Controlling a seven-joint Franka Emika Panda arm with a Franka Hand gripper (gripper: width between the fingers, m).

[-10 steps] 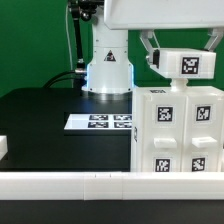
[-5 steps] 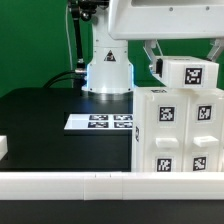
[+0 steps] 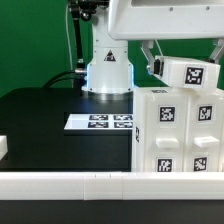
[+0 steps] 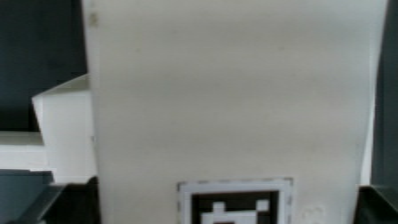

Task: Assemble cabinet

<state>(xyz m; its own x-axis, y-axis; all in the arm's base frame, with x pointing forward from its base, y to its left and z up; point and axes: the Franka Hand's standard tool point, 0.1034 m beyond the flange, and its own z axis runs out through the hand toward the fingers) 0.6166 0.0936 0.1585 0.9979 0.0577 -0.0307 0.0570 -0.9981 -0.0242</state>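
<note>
The cabinet (image 3: 178,135) is a large white box with several black-and-white tags. It stands at the exterior view's right, on the black table. My gripper (image 3: 185,62) hangs just above its top, shut on a white tagged panel (image 3: 187,72). The panel is slightly tilted and sits at or just over the cabinet's top edge; I cannot tell whether they touch. In the wrist view the panel (image 4: 214,100) fills the middle, with its tag (image 4: 238,205) between my dark fingers (image 4: 63,205). Part of the cabinet (image 4: 63,125) shows beside the panel.
The marker board (image 3: 100,122) lies flat on the black table in front of the robot base (image 3: 108,68). A white rail (image 3: 90,184) runs along the front edge. A small white block (image 3: 3,147) sits at the exterior view's far left.
My gripper and the tagged panel have dropped a little and the panel has tilted, closing onto the cabinet's top. There is almost no motion in the last half second.
</note>
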